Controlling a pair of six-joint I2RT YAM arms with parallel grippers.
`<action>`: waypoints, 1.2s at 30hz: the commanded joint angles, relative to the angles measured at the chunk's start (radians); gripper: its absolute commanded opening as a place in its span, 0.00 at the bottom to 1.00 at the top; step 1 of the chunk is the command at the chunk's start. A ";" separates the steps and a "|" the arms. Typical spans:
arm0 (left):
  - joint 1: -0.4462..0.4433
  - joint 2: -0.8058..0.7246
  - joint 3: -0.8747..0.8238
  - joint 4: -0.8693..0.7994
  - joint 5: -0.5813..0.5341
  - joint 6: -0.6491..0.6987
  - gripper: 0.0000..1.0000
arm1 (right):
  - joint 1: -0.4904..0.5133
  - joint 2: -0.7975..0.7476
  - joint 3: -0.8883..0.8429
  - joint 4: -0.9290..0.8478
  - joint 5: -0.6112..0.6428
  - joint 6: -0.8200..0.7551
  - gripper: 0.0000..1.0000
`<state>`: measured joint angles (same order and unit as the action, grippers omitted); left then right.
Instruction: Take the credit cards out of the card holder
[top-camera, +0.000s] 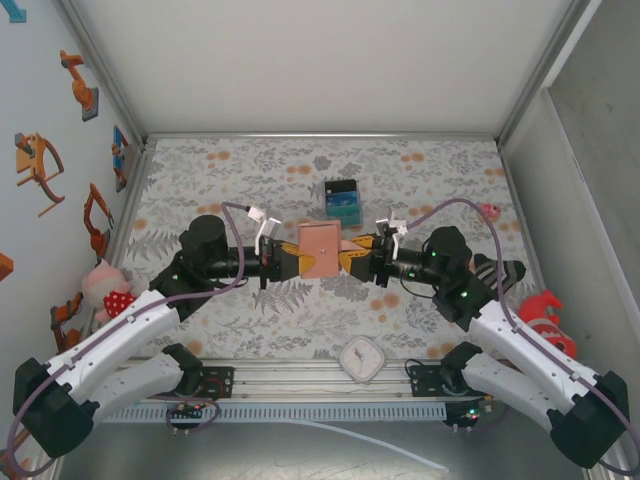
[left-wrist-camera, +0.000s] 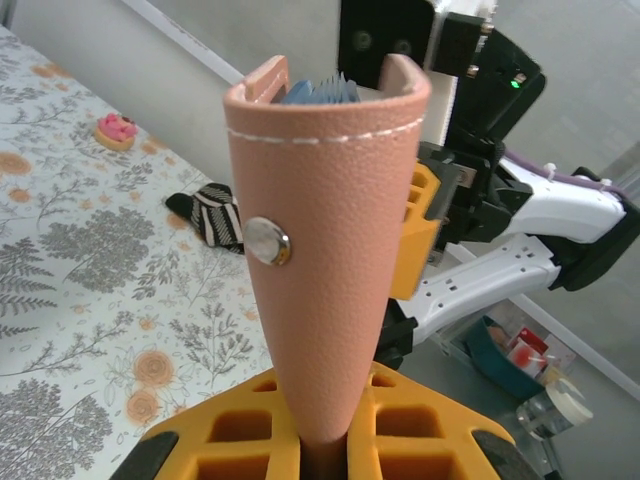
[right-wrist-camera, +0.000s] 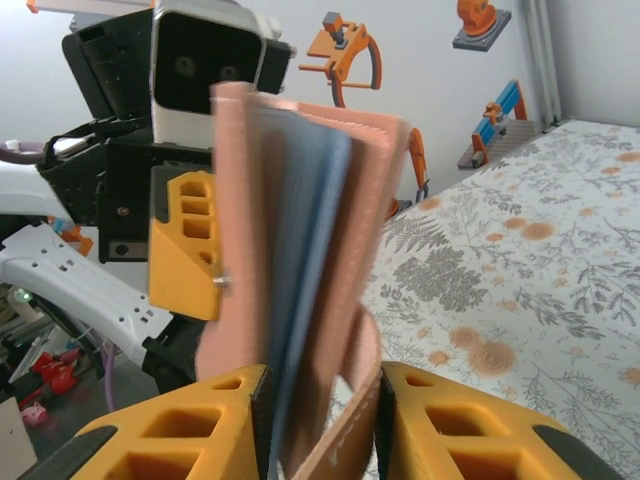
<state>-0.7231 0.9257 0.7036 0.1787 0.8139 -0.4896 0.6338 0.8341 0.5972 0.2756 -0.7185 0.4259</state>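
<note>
Leather card holder (top-camera: 322, 249), clamped in left claw (top-camera: 295, 262)

Card holder (top-camera: 322, 248) between left gripper (top-camera: 293, 262), right gripper (top-camera: 348, 260).

Two white-and-black arms, as we see them

We note that the left arm (top-camera: 110, 335) and right arm (top-camera: 530, 345) share white shells, black joints (top-camera: 205, 240) and a grey-purple cable (top-camera: 238, 208) running to each wrist. The fingers (left-wrist-camera: 185, 440) are yellow-orange blocks with square recessed pockets (a green light (top-camera: 463, 296) glows on the right arm), and small white brackets (top-camera: 262, 222) sit at the wrists.
</note>
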 joint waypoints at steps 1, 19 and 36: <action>0.001 -0.034 -0.009 0.082 0.054 -0.007 0.00 | -0.013 -0.017 -0.017 0.019 0.011 0.000 0.32; -0.006 0.029 0.000 0.109 0.034 -0.021 0.00 | -0.013 0.068 -0.022 0.177 -0.101 0.122 0.44; -0.027 0.057 0.015 0.097 0.007 -0.006 0.03 | -0.012 0.081 -0.018 0.244 -0.149 0.159 0.16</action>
<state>-0.7311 0.9703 0.6979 0.2520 0.8223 -0.4999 0.6056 0.9405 0.5755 0.4606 -0.8337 0.5846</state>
